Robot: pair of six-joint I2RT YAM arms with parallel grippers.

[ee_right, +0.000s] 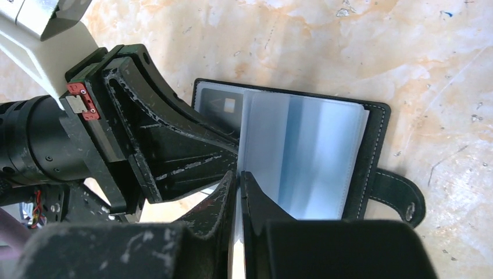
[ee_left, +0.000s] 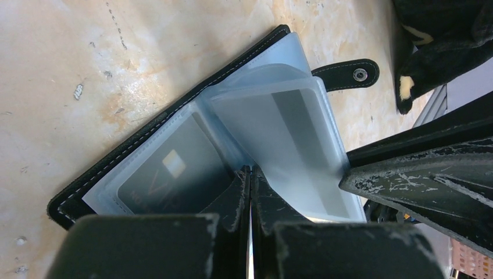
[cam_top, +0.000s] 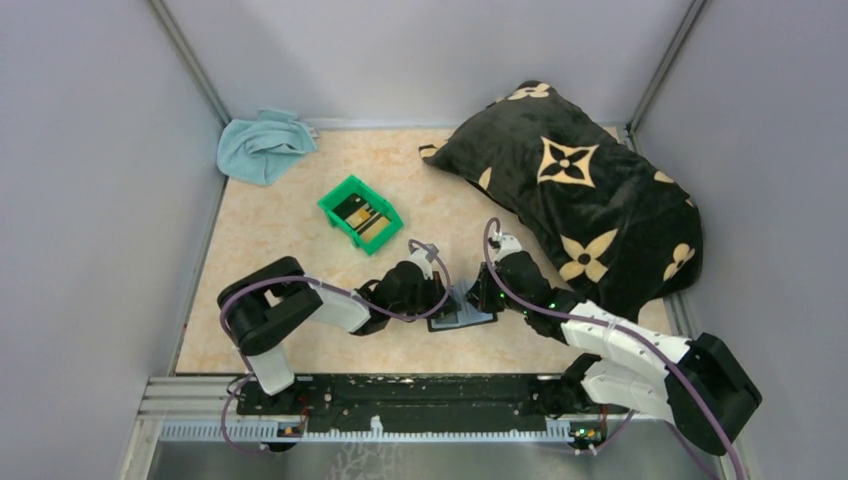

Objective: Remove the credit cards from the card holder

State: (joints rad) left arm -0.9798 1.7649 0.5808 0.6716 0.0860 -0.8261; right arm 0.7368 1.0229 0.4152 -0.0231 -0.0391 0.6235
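A black flower-patterned pillow [cam_top: 580, 190] fills the far right corner of the surface [cam_top: 280, 240]. The card holder [cam_top: 470, 320] lies open at the middle of the near edge. The left gripper [ee_left: 250, 171] is closed tight, its tips on the fold. The right gripper [ee_right: 238, 174] pinches a pale sleeve edge. A dark credit card [ee_left: 168, 180] sits sleeved.

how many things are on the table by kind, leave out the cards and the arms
card holder: 1
green bin: 1
light blue cloth: 1
black pillow: 1
total: 4
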